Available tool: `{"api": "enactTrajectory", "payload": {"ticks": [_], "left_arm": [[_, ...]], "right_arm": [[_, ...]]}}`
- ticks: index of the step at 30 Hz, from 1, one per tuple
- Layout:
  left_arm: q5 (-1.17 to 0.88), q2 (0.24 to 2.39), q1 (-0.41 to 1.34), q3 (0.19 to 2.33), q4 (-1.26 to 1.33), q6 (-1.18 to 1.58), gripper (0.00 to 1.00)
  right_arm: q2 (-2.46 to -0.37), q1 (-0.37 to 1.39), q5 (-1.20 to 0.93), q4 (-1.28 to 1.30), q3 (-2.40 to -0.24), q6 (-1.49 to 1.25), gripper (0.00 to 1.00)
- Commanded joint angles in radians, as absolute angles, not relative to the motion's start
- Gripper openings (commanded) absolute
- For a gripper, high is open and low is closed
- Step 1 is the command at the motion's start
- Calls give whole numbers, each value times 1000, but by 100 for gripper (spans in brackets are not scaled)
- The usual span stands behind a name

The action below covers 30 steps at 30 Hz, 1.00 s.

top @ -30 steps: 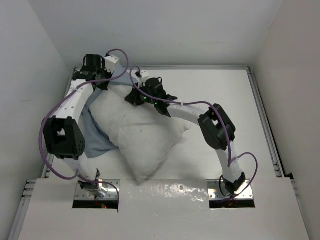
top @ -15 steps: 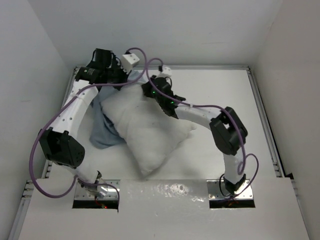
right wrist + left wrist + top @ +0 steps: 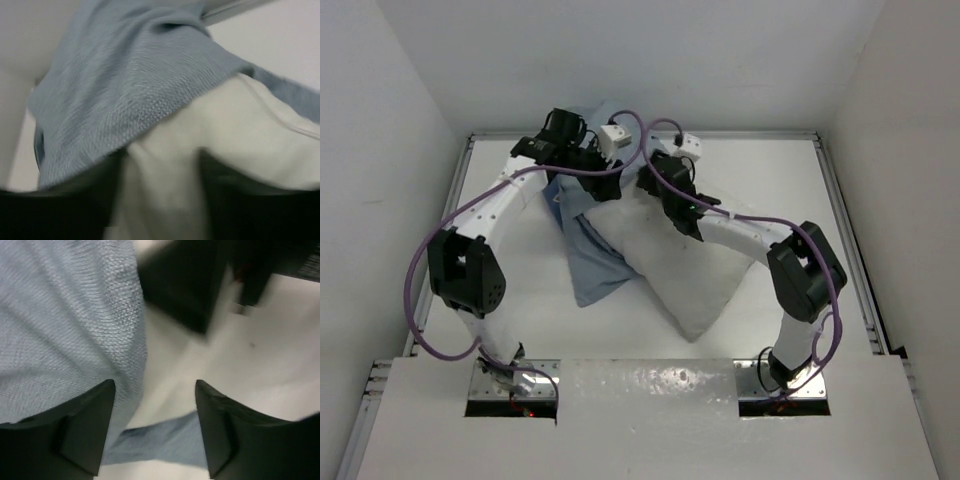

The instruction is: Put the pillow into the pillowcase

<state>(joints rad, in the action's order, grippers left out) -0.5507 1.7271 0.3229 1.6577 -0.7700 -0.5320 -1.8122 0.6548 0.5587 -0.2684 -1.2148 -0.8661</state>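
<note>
The white pillow point(image 3: 692, 262) lies slantwise across the middle of the table. The grey-blue pillowcase point(image 3: 592, 265) lies along its left side and bunches up at the far edge under both wrists. My left gripper point(image 3: 592, 165) is open. In the left wrist view its fingers point(image 3: 154, 390) stand wide apart, with the pillowcase point(image 3: 60, 330) draped past the left finger and a loose strip low in the gap. My right gripper point(image 3: 656, 180) is open at the pillow's far corner. In its wrist view point(image 3: 161, 160) a fold of pillow point(image 3: 240, 130) bulges between the fingers under the pillowcase's hem point(image 3: 125, 85).
The white table point(image 3: 770, 170) is boxed in by white walls at the back and both sides, with metal rails along the right edge point(image 3: 847, 240) and the left edge point(image 3: 460, 185). Purple cables point(image 3: 640, 130) loop over both wrists.
Both arms have swung to the right along the far edge, dragging pillow and pillowcase with them. Both grippers, shut a moment ago, now stand open.
</note>
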Motion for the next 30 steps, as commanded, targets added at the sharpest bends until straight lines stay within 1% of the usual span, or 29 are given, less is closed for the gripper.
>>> {"api": "enactTrajectory", "payload": {"ticks": [1,2,3,4,5,6,7,8,9,10,11,12,13,14,15,16,17,18,19,20,23,24,26,30], "left_arm": [[-647,1758,206,1742,-765,-437,65],[-655,1747,181,1741,-767,-424,73],[-640,1712,145,1729,-762,-410,76],[-614,1689,132,1718,-759,-388,78],[-539,1665,124,1703,-738,-376,80],[-502,1610,121,1683,-723,-365,80],[-476,1585,117,1628,-674,-336,79],[-419,1533,115,1599,-645,-315,71],[-390,1517,110,1570,-615,-296,62],[-365,1514,107,1545,-591,-266,52],[-312,1523,104,1549,-592,-252,35],[-296,1566,89,1584,-597,-241,32],[-290,1595,77,1612,-604,-218,31],[-304,1662,66,1638,-624,-204,33],[-310,1701,43,1702,-636,-190,37],[-308,1738,35,1736,-665,-167,40],[-290,1808,31,1767,-676,-160,47],[-281,1840,20,1816,-683,-149,49],[-278,1867,15,1836,-689,-143,55],[-284,1912,12,1870,-689,-140,58],[-304,1997,12,1925,-675,-118,60],[-311,2017,12,1937,-673,-109,60],[-353,2069,12,1974,-675,-107,61],[-406,2108,12,1982,-637,-94,61]], "right_arm": [[-1790,672,276,-298,-1287,-400,85],[-1772,670,261,-288,-1299,-329,97],[-1754,670,253,-290,-1299,-208,99],[-1735,670,246,-293,-1299,-155,99],[-1702,670,233,-295,-1298,-117,99],[-1686,670,213,-296,-1295,-57,80],[-1674,672,154,-292,-1293,-36,51],[-1661,675,122,-285,-1293,-20,21],[-1661,687,89,-276,-1293,-14,4],[-1664,696,62,-278,-1293,-9,0],[-1680,704,63,-291,-1287,-14,0],[-1692,713,72,-308,-1290,-24,6],[-1706,715,84,-327,-1301,-49,32],[-1735,713,125,-334,-1336,-117,44],[-1749,712,161,-344,-1354,-141,59],[-1762,713,198,-368,-1392,-156,77],[-1778,710,277,-382,-1411,-179,80],[-1810,706,306,-396,-1428,-189,83],[-1824,701,331,-394,-1471,-204,85],[-1838,686,356,-390,-1492,-242,88],[-1888,652,406,-382,-1557,-317,94],[-1914,641,448,-355,-1577,-333,94],[-1940,599,460,-312,-1637,-405,98],[-1997,522,317,-212,-1666,-544,99]]}}
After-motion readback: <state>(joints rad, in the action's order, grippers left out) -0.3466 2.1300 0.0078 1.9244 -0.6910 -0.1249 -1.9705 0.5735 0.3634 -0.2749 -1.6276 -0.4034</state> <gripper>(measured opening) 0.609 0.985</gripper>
